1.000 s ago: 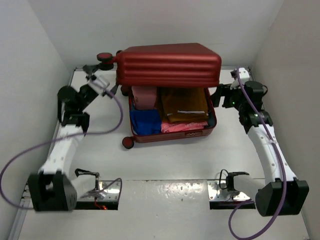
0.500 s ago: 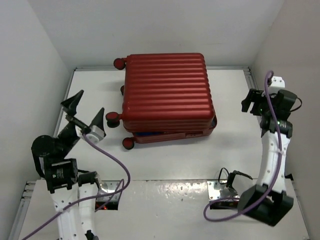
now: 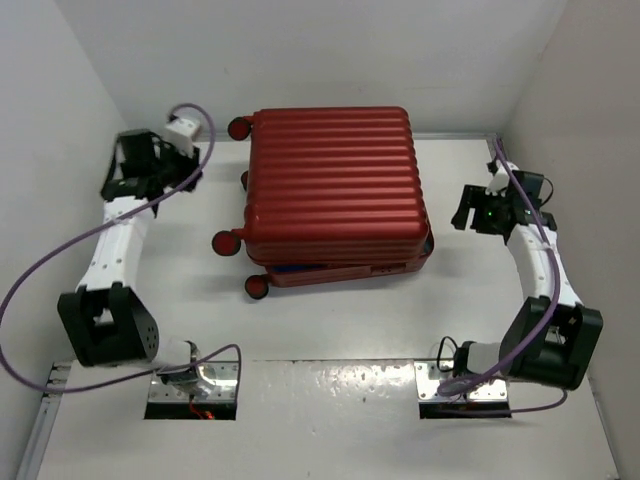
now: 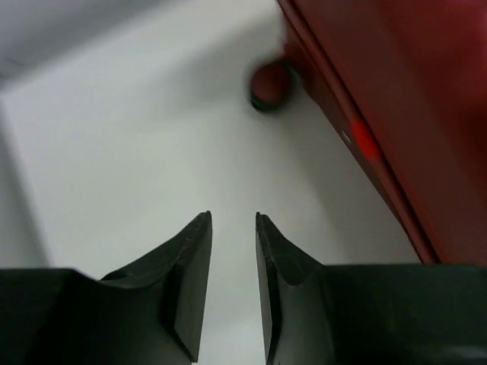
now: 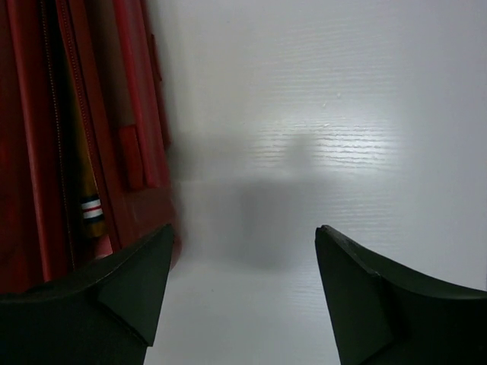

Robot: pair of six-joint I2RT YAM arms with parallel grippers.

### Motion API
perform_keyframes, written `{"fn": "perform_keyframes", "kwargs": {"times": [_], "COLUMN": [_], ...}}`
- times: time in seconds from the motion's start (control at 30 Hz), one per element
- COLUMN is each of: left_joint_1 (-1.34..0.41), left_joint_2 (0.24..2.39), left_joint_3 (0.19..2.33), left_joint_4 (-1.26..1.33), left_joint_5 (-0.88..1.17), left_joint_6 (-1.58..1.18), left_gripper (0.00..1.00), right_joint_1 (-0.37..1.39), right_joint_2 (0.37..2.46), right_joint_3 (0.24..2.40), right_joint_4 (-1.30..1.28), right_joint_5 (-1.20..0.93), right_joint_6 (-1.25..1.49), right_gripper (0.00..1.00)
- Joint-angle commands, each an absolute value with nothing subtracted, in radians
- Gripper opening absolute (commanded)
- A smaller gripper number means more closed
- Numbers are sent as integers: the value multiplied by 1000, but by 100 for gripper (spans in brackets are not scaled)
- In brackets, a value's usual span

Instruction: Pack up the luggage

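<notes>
The luggage [image 3: 335, 185] lies flat, lid down, seemingly a little ajar on its right side (striped fabric [image 5: 92, 209] peeks out). Left of the luggage, near a wheel [image 4: 268, 85], the left gripper [image 4: 233, 220] is narrowly parted, grasping nothing. Right of the luggage, the right gripper [image 5: 243, 232] gapes wide, empty.

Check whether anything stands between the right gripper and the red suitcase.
Nothing visible does. Only bare white table lies between the open right gripper and the suitcase, whose near side shows striped fabric in the seam between its two halves.
</notes>
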State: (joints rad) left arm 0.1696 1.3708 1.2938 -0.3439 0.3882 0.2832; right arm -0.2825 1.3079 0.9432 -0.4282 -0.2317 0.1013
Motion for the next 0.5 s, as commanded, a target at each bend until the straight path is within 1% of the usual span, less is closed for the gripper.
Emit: {"fn": "perform_keyframes", "kwargs": {"times": [0.0, 0.07, 0.1, 0.17, 0.2, 0.3, 0.33, 0.4, 0.47], "left_joint_1": [69, 34, 23, -23, -37, -119, -139, -196, -242], "left_joint_2": [1385, 1425, 1425, 1356, 1333, 1308, 1308, 1308, 1296], "left_joint_3": [1296, 1284, 1261, 1185, 1161, 1134, 1134, 1134, 1134], "left_joint_4": [-511, -607, -626, -641, -650, -734, -762, -787, -787], "left_joint_5": [350, 401, 499, 561, 633, 724, 800, 894, 894], "left_joint_6": [320, 405, 444, 548, 581, 693, 719, 776, 790], "left_gripper": [34, 28, 27, 24, 23, 21, 21, 20, 20], "right_joint_1": [-241, -227, -218, -183, -176, -152, -150, -153, -163], "right_joint_2": [1365, 1403, 1413, 1445, 1451, 1482, 1485, 1489, 1497], "right_joint_3": [1003, 1008, 1008, 1018, 1022, 1049, 1060, 1069, 1084], "right_joint_4": [-419, -428, -434, -439, -452, -486, -485, -494, -512], "right_joint_5": [-173, -184, -195, -195, -201, -219, -257, -268, -290], "right_joint_6": [77, 68, 66, 60, 63, 60, 64, 61, 54], "right_gripper": [75, 74, 74, 74, 72, 72, 74, 75, 76]}}
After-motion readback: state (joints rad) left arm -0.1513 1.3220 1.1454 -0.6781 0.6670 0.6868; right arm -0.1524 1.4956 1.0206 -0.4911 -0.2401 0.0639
